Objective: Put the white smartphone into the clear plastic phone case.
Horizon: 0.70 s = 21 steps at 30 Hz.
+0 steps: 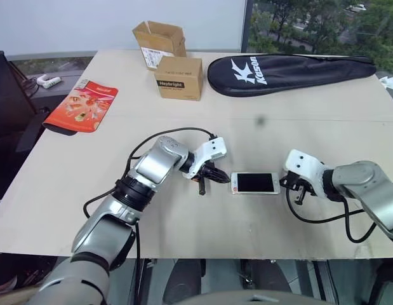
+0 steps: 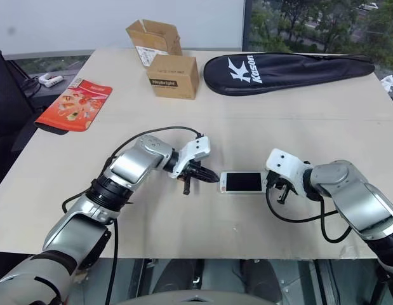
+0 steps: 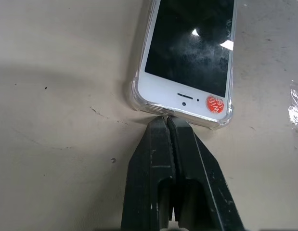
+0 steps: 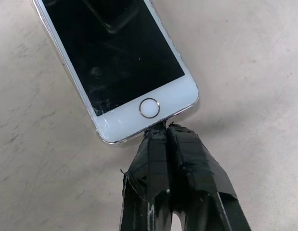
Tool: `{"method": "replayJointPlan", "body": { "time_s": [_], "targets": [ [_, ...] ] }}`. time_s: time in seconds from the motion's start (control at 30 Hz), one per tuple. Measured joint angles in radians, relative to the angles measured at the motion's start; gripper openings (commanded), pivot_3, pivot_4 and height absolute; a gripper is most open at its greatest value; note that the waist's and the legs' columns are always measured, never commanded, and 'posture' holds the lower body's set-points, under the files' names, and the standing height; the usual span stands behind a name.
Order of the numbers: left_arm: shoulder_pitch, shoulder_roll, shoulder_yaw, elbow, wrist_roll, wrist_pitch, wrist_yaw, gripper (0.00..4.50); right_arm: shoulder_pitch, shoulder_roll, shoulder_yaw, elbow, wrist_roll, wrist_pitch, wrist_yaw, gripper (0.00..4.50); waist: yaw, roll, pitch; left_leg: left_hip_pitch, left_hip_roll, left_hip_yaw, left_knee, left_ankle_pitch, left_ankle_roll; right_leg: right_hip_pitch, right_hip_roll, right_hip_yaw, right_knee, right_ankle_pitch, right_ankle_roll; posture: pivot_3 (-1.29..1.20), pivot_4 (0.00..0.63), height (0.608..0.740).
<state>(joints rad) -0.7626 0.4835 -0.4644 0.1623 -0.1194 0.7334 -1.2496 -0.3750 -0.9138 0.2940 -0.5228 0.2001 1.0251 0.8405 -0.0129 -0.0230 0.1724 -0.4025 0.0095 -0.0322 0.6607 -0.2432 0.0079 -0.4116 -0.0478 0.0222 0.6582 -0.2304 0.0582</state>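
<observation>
Tabletop (image 1: 183, 210), closed hands (image 3: 167, 120) touching phone ends (image 1: 254, 183)

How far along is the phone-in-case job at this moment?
Mostly done, it seems: the white smartphone lies screen-up on the table, with the clear plastic phone case wrapping its earpiece end. In hand: the shut left end effector and the shut right end effector are at opposite short ends. Left: confirming the home-button end is seated, then withdrawing.

Office-like room, beige table (image 1: 323, 121), cardboard boxes (image 1: 178, 77), large window (image 1: 323, 25)
</observation>
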Motion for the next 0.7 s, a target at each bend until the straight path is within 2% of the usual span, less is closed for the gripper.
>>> {"method": "replayJointPlan", "body": {
  "time_s": [0.43,0.63,0.7],
  "targets": [
    [0.002,0.007,0.002,-0.002,0.0,-0.002,0.006,0.0,0.001,0.009,-0.009,-0.009,0.002,0.035,-0.006,0.06,-0.001,0.0,0.0,0.001,0.0,0.0,0.0,0.0,0.0,0.0,0.0,0.0,0.001,0.0,0.0,0.0,0.15,0.74],
    [0.002,0.031,0.024,-0.044,-0.009,0.0,0.013,0.0,0.077,-0.01,-0.141,-0.039,0.047,0.007,-0.007,0.06,0.0,0.0,0.0,-0.001,0.0,0.0,0.0,0.0,0.0,0.0,0.0,0.0,-0.001,0.0,0.0,0.0,0.15,0.74],
    [0.002,0.052,0.047,-0.067,-0.024,0.003,0.014,0.0,0.117,0.024,-0.239,-0.043,0.079,-0.009,-0.02,0.06,0.0,0.0,0.0,-0.001,0.0,0.0,0.0,0.0,0.0,0.0,0.0,0.0,-0.001,0.0,0.0,0.0,0.15,0.74]
  ]
}}
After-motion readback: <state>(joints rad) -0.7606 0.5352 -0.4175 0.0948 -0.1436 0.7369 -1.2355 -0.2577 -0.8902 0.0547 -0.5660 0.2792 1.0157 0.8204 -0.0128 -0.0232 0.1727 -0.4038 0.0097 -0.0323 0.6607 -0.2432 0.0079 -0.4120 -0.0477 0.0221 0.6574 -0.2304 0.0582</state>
